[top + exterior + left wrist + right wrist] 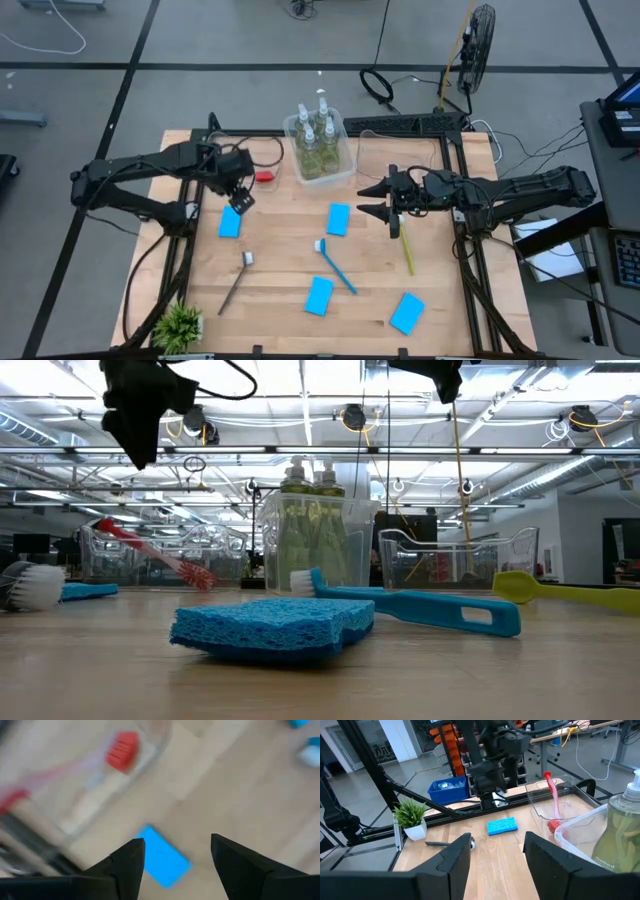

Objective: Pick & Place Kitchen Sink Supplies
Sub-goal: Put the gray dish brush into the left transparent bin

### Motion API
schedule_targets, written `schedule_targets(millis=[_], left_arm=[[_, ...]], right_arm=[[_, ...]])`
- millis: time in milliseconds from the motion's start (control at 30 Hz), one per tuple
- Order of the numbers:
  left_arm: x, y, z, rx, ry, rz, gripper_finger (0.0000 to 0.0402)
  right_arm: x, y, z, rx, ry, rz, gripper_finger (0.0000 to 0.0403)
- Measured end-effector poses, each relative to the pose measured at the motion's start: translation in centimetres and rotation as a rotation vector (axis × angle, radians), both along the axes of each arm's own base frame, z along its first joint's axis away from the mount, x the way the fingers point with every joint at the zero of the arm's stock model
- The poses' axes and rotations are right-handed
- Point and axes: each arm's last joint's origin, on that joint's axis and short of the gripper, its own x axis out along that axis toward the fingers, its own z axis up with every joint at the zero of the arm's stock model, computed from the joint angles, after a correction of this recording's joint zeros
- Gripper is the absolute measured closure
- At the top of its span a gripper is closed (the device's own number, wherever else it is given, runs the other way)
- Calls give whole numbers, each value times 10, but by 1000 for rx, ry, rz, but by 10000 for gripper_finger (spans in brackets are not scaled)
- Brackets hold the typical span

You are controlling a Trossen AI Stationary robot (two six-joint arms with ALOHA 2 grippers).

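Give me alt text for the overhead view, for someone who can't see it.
Two dark robot arms reach over a wooden table: the left gripper open above a blue sponge, the right gripper open and empty. Soap bottles fill a clear bin.

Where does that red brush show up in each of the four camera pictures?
High view: red brush beside the left gripper, left of the bottle bin.
Low view: red brush leaning at left, inside a clear bin.
Left wrist view: blurred red head near the top.
Right wrist view: red brush standing tilted in a clear bin.
Shared landmark: the sponge near it.
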Motion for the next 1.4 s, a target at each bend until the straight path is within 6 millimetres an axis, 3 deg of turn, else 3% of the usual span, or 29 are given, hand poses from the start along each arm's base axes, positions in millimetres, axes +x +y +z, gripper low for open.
schedule_targets(millis=[233,500,1100,1400], left_arm=[[5,-36,0,-221,-39,199,172],[14,-76,-8,-300,13,348,172],[48,-157,-86,-137,368,233,172],[37,-180,-122,-147,433,261,172]], right_arm=[[0,0,0,-31,1,5,232],[0,0,0,-83,5,12,232],[-1,0,-6,-103,71,21,232],[-1,0,-6,-100,71,24,232]])
